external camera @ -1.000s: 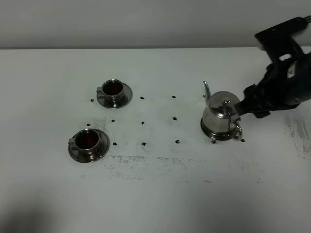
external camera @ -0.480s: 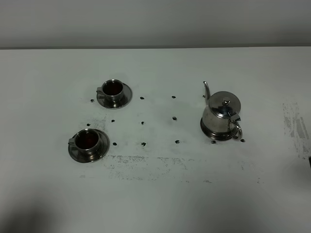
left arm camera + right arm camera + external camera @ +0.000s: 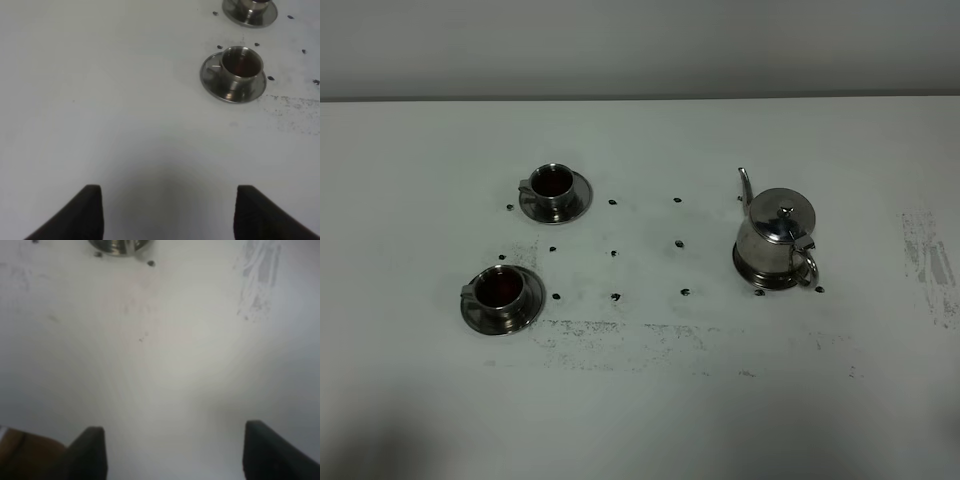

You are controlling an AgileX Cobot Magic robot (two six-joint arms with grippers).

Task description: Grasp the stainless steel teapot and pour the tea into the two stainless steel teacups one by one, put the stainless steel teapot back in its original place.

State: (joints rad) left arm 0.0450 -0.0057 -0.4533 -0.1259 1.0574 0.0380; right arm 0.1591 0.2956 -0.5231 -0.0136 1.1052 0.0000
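Note:
The stainless steel teapot (image 3: pixel 778 238) stands upright on its round steel disc (image 3: pixel 772 276) at the right of the white table, spout pointing away; its base edge shows in the right wrist view (image 3: pixel 119 246). Two steel teacups on saucers hold dark tea: one further back (image 3: pixel 554 186), one nearer (image 3: pixel 501 292). The left wrist view shows the nearer cup (image 3: pixel 240 67) and the edge of the other's saucer (image 3: pixel 250 11). Neither arm shows in the exterior view. My left gripper (image 3: pixel 167 212) is open and empty over bare table. My right gripper (image 3: pixel 172 452) is open and empty, well back from the teapot.
Small black dots (image 3: pixel 616 296) mark a grid on the table between cups and teapot. Scuff marks (image 3: pixel 925 262) lie at the right and a smudged line (image 3: pixel 620 335) runs along the front. A brown patch (image 3: pixel 25 455) shows past the table edge.
Two seconds ago my right arm was at the teapot's handle. It has let go and drawn back out of the exterior view. The teapot stays on its disc.

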